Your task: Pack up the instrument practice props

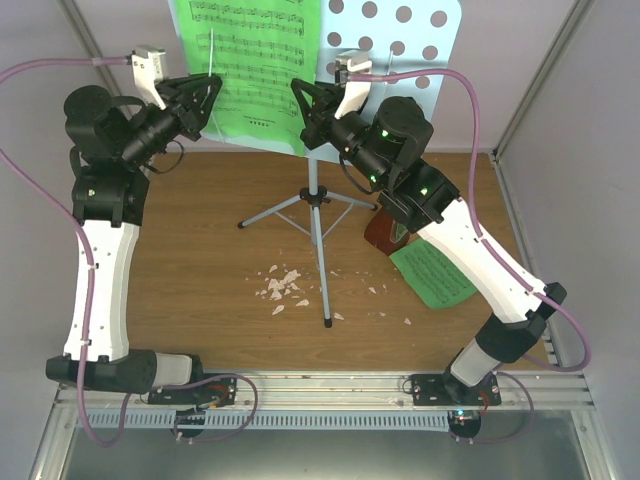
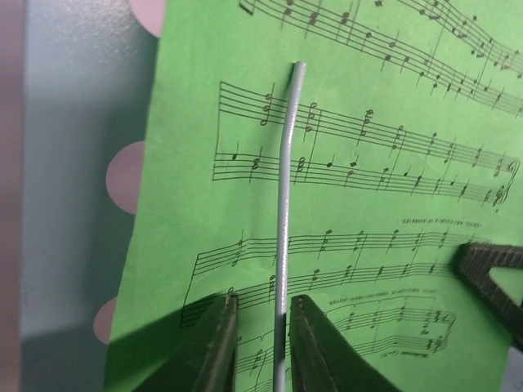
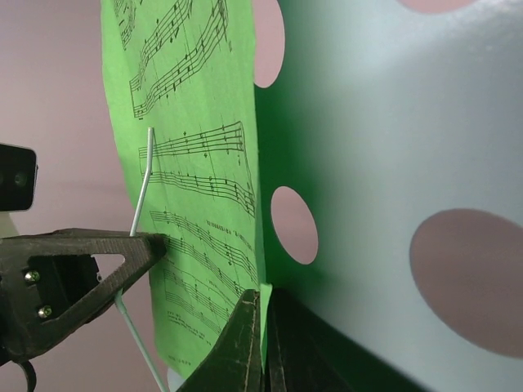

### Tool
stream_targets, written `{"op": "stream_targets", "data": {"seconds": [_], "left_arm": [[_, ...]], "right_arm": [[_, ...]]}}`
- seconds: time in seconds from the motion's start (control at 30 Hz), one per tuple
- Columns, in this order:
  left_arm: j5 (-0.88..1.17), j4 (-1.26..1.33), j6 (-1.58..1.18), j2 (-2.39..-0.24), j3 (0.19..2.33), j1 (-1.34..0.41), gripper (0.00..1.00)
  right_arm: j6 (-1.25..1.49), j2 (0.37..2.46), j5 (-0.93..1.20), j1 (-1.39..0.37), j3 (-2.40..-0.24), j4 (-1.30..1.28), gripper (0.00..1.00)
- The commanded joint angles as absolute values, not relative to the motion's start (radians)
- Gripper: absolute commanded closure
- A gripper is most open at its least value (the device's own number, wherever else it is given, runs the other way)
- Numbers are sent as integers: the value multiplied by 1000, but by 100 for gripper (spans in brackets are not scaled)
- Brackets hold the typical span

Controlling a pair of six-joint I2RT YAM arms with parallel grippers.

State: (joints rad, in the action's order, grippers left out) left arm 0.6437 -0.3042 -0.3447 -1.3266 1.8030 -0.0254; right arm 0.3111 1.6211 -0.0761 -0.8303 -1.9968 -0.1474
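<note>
- At the back of the wooden table (image 1: 200,260), a pale blue perforated music stand (image 1: 420,40) rises on grey tripod legs (image 1: 318,215), a page of green sheet music (image 1: 250,60) resting against the left half of its panel.
- Reaching in from the left, the left hand (image 2: 263,310) straddles the thin pale retaining wire (image 2: 283,204) that lies over the page. Its fingers (image 2: 214,347) stand narrowly apart, with a sliver of green showing between the wire and one finger, so they are not clamped on it.
- Coming up from below at the page's lower right corner, the right hand (image 3: 263,306) has its fingers pressed together. The edge of the green sheet music is nipped between them, just in front of the stand's blue panel.
- A reddish-brown metronome (image 1: 380,238) sits on the table to the right of the tripod legs, largely hidden behind the right arm. A second green sheet (image 1: 432,272) lies flat just beside it; whether the two touch cannot be made out.
- White crumbs (image 1: 282,285) lie scattered on the wood around the nearest tripod leg.
</note>
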Motion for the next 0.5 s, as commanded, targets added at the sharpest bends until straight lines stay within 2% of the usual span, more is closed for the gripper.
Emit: {"op": "stream_targets", "data": {"seconds": [0.0,0.13,0.47], "left_arm": [[669,-256,-350,-1319,1817,-18,82],[693,-225,-319,-1302,1793,-18,99],[702,82,-316,-1208,1554,-18,100]], "right_arm": [[317,1609,-87,-833,-1990,-112,100],[320,1608,-85,-832,-1990,-115,100],[330,1601,-131,-833,-1975,-118,99]]}}
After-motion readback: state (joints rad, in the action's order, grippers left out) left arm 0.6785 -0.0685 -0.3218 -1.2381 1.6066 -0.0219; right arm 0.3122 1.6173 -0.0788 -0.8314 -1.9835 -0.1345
